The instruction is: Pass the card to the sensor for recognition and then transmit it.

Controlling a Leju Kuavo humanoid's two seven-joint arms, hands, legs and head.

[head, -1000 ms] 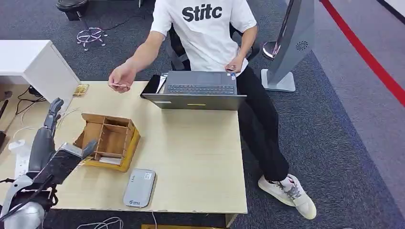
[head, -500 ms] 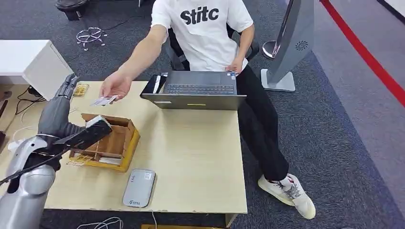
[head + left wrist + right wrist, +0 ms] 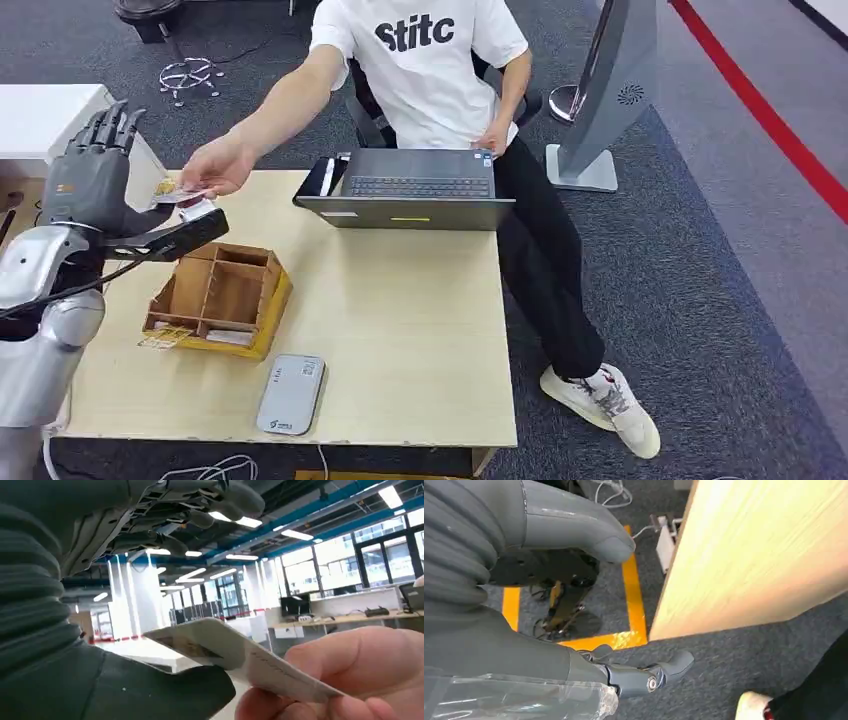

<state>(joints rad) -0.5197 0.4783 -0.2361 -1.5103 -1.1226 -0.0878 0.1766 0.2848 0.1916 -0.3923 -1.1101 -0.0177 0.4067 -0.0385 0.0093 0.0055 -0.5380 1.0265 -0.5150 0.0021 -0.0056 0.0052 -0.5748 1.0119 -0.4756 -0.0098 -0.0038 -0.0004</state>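
A light wooden surface (image 3: 400, 330) is seen, on which a compartmented wooden box (image 3: 222, 298), a grey card reader (image 3: 292, 393) and an open laptop (image 3: 415, 190) are set.

Silver arm (image 3: 35, 300), thin black cable along it; dark grey left hand (image 3: 90, 175); grey ribbed wrist cover (image 3: 30, 580).

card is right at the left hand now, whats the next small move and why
Probably close the left hand on the card. The person's hand holds the card out with its free end lying over the robot's thumb, while the fingers are spread above it and grip nothing. Pinching it comes before carrying it to the grey sensor on the table.
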